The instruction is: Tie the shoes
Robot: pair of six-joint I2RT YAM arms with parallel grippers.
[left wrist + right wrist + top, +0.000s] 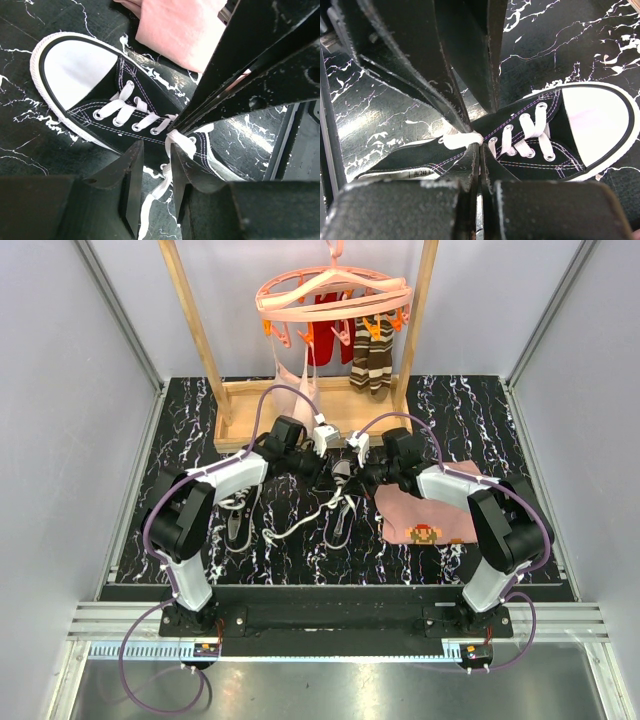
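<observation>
One black shoe [125, 90] with a white toe cap lies between the two arms [341, 502]; it also shows in the right wrist view [555, 130]. The other shoe [238, 525] lies to the left, under the left arm. My right gripper [480, 146] is shut, its tips pinching the white lace [460, 140] at the top eyelets. In the left wrist view it [176, 129] reaches in from the upper right. My left gripper [155, 147] stands open just beside it. The loose lace [162, 185] runs down through the gap, resting against the right finger [187, 165]. More lace [300, 523] trails over the table.
A pink cloth with a pixel figure [430, 512] lies right of the shoe, under the right arm [180, 30]. At the back stands a wooden rack [250, 410] with a pink clip hanger [330, 290] and striped socks [372, 355].
</observation>
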